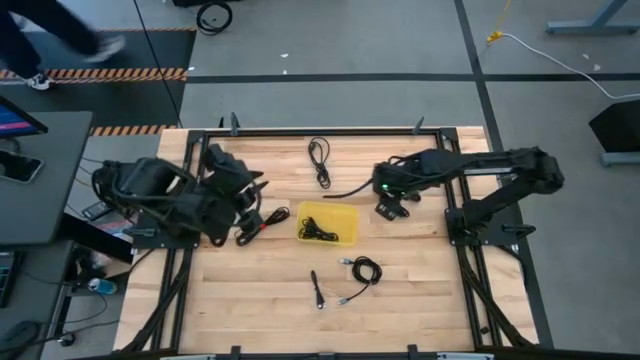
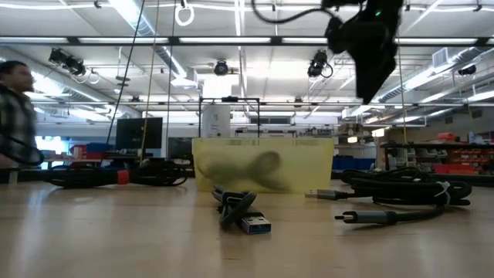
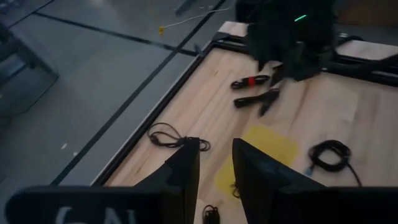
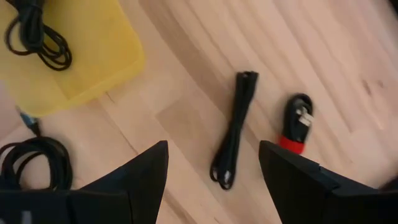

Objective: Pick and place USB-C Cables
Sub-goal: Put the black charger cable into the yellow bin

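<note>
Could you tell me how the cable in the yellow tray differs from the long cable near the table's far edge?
The tray cable is bunched into a compact coil, while the far cable lies stretched in a long, narrow loop. The tray cable sits inside the yellow tray; the far cable rests on the bare table. Both are thin and black, and neither is touched by a gripper.

I am seeing one coiled black cable (image 1: 318, 231) lying inside the yellow tray (image 1: 347, 214). A looped cable (image 1: 319, 160) is resting beyond it, a red-tied bundle (image 1: 262, 222) left of it, a coil (image 1: 364, 270) and a straight folded cable (image 1: 316, 289) nearer me.
</note>
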Controlling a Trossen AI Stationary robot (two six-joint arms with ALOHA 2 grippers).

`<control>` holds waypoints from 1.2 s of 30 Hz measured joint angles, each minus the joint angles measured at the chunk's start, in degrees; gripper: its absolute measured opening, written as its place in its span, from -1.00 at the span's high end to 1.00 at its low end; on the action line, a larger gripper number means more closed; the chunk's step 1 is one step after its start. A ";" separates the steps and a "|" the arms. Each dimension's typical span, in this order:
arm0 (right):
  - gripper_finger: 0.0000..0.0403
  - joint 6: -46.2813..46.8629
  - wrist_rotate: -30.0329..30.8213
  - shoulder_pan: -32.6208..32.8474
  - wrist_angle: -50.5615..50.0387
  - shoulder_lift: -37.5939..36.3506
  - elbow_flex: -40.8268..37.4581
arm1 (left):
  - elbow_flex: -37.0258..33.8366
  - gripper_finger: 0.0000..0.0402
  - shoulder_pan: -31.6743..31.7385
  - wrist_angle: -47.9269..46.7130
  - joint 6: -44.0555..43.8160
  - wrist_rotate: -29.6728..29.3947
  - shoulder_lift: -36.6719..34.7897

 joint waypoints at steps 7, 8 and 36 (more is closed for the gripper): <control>-0.27 -6.72 -6.49 -6.32 3.60 8.74 0.00 | -0.02 0.49 -4.61 0.00 0.04 -1.38 -0.50; -0.27 -7.66 -7.08 -7.29 3.37 9.75 0.00 | -0.02 0.49 -4.99 0.00 0.04 -1.49 -0.57; -0.15 -8.66 -17.15 -16.84 21.12 13.70 -22.01 | -0.02 0.49 -6.99 0.00 1.15 -3.70 -1.06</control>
